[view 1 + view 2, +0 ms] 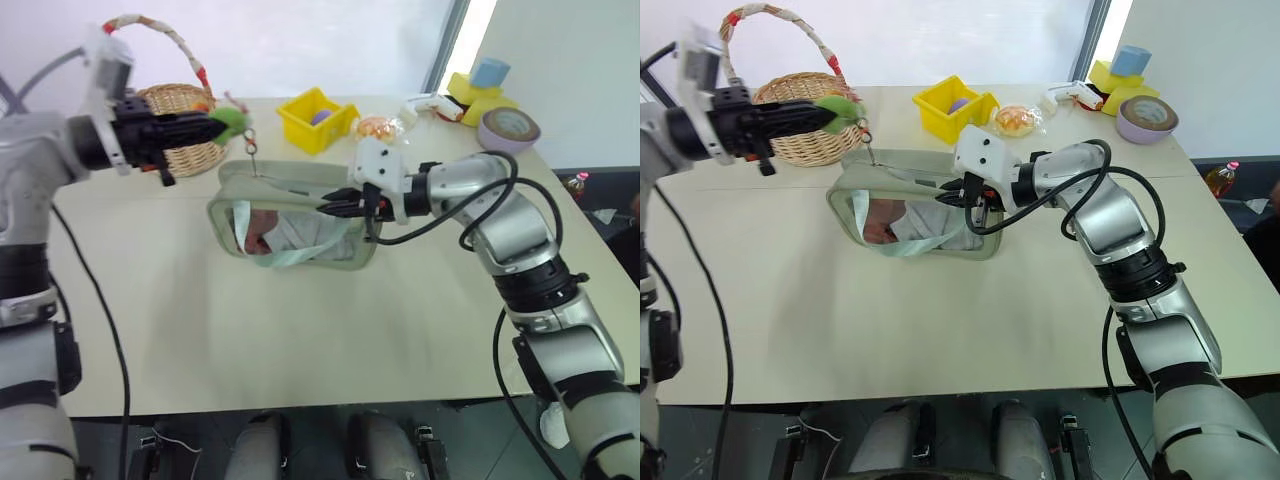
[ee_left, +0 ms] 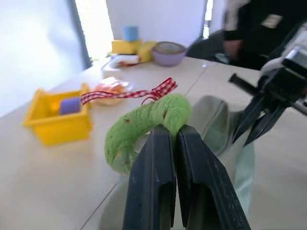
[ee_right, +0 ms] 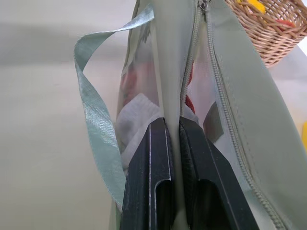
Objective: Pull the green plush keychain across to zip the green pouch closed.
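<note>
No writing is showing. The left gripper (image 1: pixel 205 127) is reaching rightward, level, pinching the green plush keychain (image 1: pixel 230 120); the right gripper (image 1: pixel 330 208) is angling leftward, clamping the green pouch (image 1: pixel 290 215).

The person (image 2: pixel 259 28) at 1 o'clock is blurred and cut off; the pouch's (image 1: pixel 300 225) contents blur behind its window.

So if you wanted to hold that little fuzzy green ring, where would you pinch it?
Probably across the ring's outer band, from the side opposite its checked ribbon: the green plush keychain is thin and soft there. The left gripper pinches it just so.
</note>
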{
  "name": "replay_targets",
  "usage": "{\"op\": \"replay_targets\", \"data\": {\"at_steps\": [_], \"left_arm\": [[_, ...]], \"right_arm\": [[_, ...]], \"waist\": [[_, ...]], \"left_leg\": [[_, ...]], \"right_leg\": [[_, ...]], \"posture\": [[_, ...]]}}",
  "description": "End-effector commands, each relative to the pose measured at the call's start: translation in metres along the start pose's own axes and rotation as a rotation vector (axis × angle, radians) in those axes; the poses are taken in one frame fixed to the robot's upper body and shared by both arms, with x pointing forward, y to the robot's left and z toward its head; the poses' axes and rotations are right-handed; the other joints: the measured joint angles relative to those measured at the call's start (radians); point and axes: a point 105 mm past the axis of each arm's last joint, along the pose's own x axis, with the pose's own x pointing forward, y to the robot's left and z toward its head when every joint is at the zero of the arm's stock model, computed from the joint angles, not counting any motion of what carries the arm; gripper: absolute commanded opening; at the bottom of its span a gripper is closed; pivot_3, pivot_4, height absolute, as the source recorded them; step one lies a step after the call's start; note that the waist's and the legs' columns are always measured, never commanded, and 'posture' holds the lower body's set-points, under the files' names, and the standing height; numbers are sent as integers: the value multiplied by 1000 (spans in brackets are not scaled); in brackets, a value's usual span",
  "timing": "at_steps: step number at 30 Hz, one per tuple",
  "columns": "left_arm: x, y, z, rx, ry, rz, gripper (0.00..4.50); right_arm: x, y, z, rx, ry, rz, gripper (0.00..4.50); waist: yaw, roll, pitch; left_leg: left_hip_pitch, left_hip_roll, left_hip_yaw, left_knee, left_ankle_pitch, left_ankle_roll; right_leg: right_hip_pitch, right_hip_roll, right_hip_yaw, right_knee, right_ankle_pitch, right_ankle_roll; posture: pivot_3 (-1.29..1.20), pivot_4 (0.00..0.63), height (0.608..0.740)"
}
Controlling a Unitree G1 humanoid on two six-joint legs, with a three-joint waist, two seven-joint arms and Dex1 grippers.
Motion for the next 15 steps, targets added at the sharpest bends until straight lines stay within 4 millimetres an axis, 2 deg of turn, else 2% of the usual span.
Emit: {"op": "replay_targets", "data": {"at_steps": [1, 3, 6, 10, 12, 15], "left_arm": [[9, -9, -10, 105, 73, -37, 39], [12, -14, -18, 109, 91, -67, 39], [10, -16, -21, 121, 111, -96, 913], [5, -12, -10, 131, 102, -83, 2996], [-3, -7, -7, 156, 132, -56, 3882], [-21, -5, -7, 171, 185, -50, 3882]], "right_arm": [[-3, -1, 7, -16, -21, -23, 13], [-4, -1, 7, -13, -18, -28, 13], [-5, 0, 5, -2, -16, -30, 13], [-4, 0, 4, 7, -17, -37, 13], [-2, -1, 4, 9, -18, -38, 13], [-1, -2, 3, 8, -18, -38, 13]], "waist": [[-3, 0, 0], [-4, 0, 0], [0, 0, 0], [2, 0, 0], [1, 0, 0], [-4, 0, 0]], "left_leg": [[0, 0, 0, 0, 0, 0], [0, 0, 0, 0, 0, 0], [0, 0, 0, 0, 0, 0], [0, 0, 0, 1, 0, 0], [0, 0, 0, 1, 0, 0], [0, 0, 0, 1, 0, 1]], "right_leg": [[0, 0, 0, 0, 0, 0], [-1, 1, 0, 1, 0, 0], [-1, 1, 0, 1, 0, 0], [-1, 0, 0, 1, 0, 0], [-1, 0, 0, 1, 0, 0], [-1, 0, 0, 1, 0, 0]], "posture": [[0, 150, 739], [0, 150, 739], [0, 150, 739], [0, 150, 739], [0, 150, 739], [0, 150, 739]]}}
